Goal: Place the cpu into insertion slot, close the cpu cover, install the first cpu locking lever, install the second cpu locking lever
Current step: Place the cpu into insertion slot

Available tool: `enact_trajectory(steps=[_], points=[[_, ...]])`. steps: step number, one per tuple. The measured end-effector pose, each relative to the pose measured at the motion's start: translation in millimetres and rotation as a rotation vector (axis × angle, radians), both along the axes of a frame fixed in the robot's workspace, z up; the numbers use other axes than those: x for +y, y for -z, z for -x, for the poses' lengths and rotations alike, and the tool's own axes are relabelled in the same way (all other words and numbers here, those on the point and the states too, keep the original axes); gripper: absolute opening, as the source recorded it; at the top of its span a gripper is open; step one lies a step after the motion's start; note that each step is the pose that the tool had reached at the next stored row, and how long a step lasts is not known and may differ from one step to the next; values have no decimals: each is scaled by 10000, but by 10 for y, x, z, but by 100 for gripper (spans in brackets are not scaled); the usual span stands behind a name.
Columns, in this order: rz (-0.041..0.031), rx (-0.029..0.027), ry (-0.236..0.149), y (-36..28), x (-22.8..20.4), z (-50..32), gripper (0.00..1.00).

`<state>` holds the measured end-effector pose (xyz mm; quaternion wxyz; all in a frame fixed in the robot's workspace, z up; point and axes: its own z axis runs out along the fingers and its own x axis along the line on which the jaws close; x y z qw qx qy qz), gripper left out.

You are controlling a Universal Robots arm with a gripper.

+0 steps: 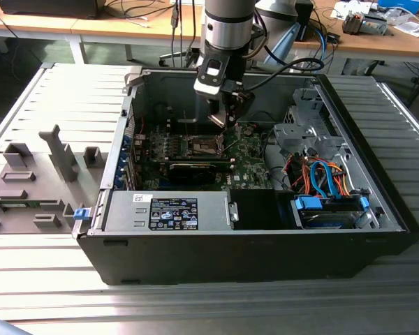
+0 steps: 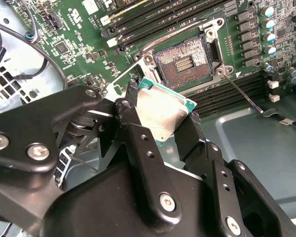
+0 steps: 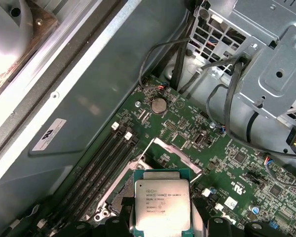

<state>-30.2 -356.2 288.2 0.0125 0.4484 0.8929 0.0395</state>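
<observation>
Lying on the slatted table (image 1: 195, 310), the computer case (image 1: 230, 255) is taking most of the exterior view, and the arm (image 1: 229, 28) is reaching down into it. The gripper (image 2: 160, 117) is clamping the cpu (image 2: 163, 111) by two opposite edges, its jaws apart only by the chip's width. It is holding the chip tilted, near the insertion slot (image 2: 183, 61) but apart from it and not yet seated.

I am judging the chip to be light, stiff and smooth at the sides, so it could be slipping easily. The edges seem the right place to hold, since the underside contacts and the socket pins are fragile.

The black fingers (image 2: 138, 133) are hiding part of the chip. The cpu cover (image 3: 173, 149) is hard to make out; it seems to be standing raised.
</observation>
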Motion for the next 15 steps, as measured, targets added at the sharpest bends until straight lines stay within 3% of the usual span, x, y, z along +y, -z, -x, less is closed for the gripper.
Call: enact_trajectory(steps=[15], points=[[5, 0, 314, 0, 0, 0, 54]])
